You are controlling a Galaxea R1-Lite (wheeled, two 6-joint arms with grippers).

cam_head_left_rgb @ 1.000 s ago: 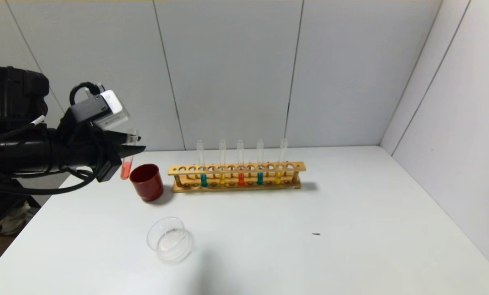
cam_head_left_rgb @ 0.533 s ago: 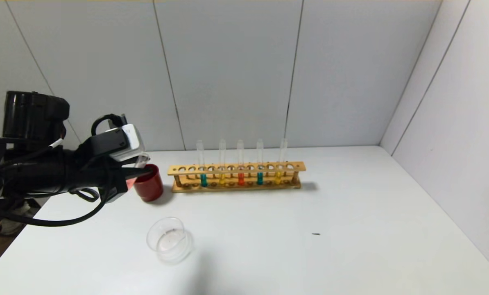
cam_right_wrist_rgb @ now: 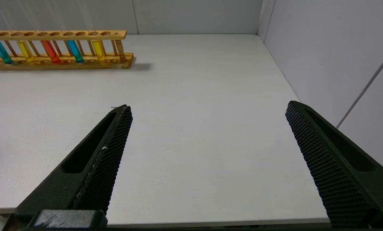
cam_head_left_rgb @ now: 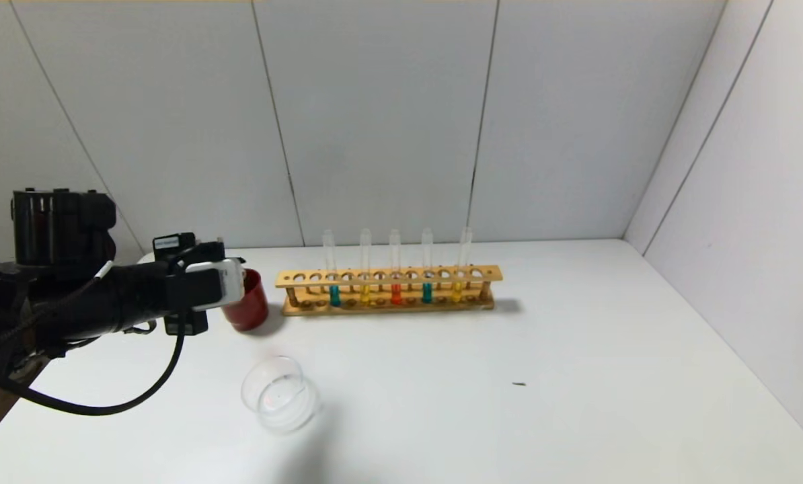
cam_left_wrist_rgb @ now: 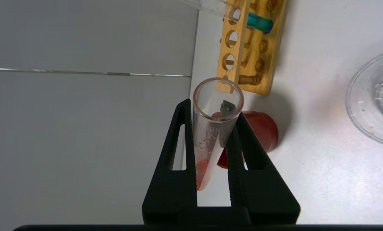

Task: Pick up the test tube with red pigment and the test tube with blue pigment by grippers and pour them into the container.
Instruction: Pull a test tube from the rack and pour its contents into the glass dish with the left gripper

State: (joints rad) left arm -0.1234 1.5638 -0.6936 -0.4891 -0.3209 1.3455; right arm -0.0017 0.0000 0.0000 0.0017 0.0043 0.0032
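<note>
My left gripper (cam_left_wrist_rgb: 214, 107) is shut on the test tube with red pigment (cam_left_wrist_rgb: 210, 134). The tube lies across the fingers, its open mouth towards the wrist camera and the orange-red liquid (cam_left_wrist_rgb: 201, 171) at its round end on the far side. In the head view the left arm (cam_head_left_rgb: 126, 302) reaches in low from the left beside the red cup (cam_head_left_rgb: 248, 306), and its wrist block hides the tube. The container (cam_head_left_rgb: 279, 393), a clear glass dish, stands nearer me. The test tube with blue pigment (cam_head_left_rgb: 335, 294) stands in the wooden rack (cam_head_left_rgb: 388, 277). My right gripper (cam_right_wrist_rgb: 209, 106) hangs open.
The rack also holds a second teal tube (cam_head_left_rgb: 427, 292), a red one (cam_head_left_rgb: 395, 293) and two yellow ones (cam_head_left_rgb: 365, 294). The red cup (cam_left_wrist_rgb: 263, 128) stands between the rack's left end and my left gripper. Grey walls close the back and right.
My left arm has come down with the tube. The tube stood nearly upright left of the red cup; now it is laid over and hidden behind the wrist block.
</note>
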